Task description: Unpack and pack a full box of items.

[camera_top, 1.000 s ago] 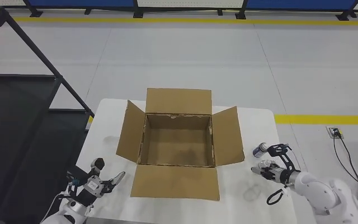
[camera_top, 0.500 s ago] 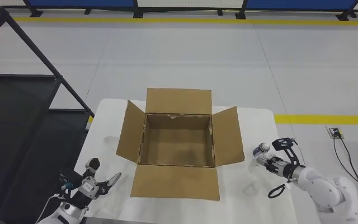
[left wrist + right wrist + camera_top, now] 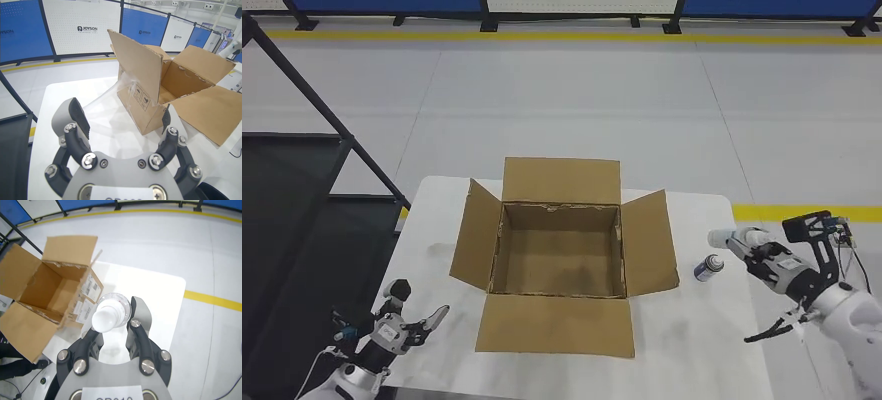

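Cardboard box (image 3: pixel 560 262) stands open and empty left of the right gripper (image 3: pixel 115 308), which clamps a white-capped bottle (image 3: pixel 103 321): packing, I'd say, needing a carry over the flap (image 3: pixel 650 245); left gripper (image 3: pixel 121 106) spread wide.

Left arm (image 3: pixel 350 380) low, jaws spread wide, right arm (image 3: pixel 852 318) high, jaws clamped.

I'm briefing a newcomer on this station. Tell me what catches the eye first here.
The open cardboard box stands empty in the middle of the white table, all four flaps spread out. To its right, the right gripper is shut on a white-capped clear bottle near the table's right edge. The left gripper hangs open near the table's front left corner.
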